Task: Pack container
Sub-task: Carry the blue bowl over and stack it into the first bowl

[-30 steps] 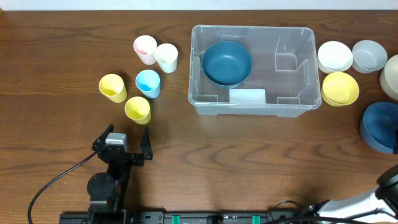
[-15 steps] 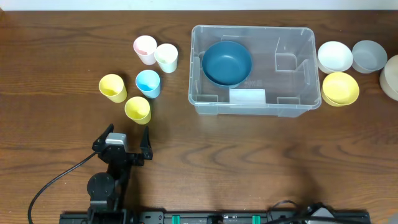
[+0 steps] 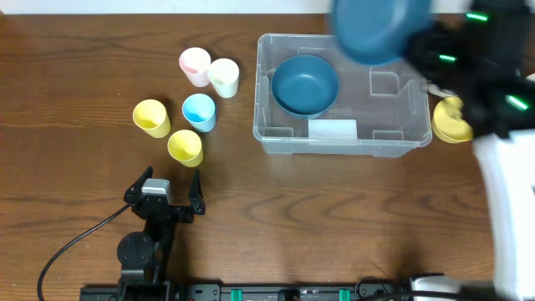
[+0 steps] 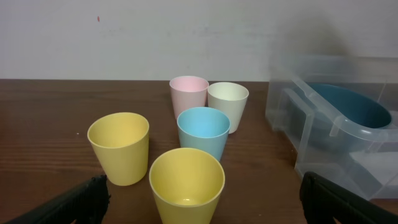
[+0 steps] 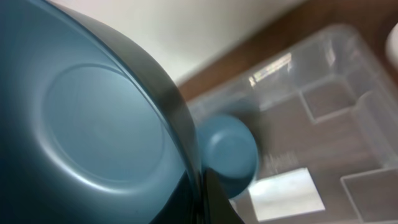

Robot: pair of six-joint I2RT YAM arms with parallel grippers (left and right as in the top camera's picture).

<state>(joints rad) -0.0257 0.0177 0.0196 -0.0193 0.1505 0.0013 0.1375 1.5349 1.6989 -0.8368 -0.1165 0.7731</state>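
On the wooden table (image 3: 251, 242) the container (image 3: 344, 150) held one blue bowl (image 3: 305, 84); your right gripper (image 5: 200, 193) clamped a second bowl (image 3: 380, 29) above it, presumably for nesting, while your left gripper (image 3: 170, 179) hung open.

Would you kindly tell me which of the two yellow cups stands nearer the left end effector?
The front yellow cup, standing between the light blue cup and the left end effector; the other yellow cup sits farther back and left.

Clear rectangular container (image 3: 368, 117), white-labelled, sits upright, open-topped; 1 blue bowl (image 3: 305, 84) inside, left.
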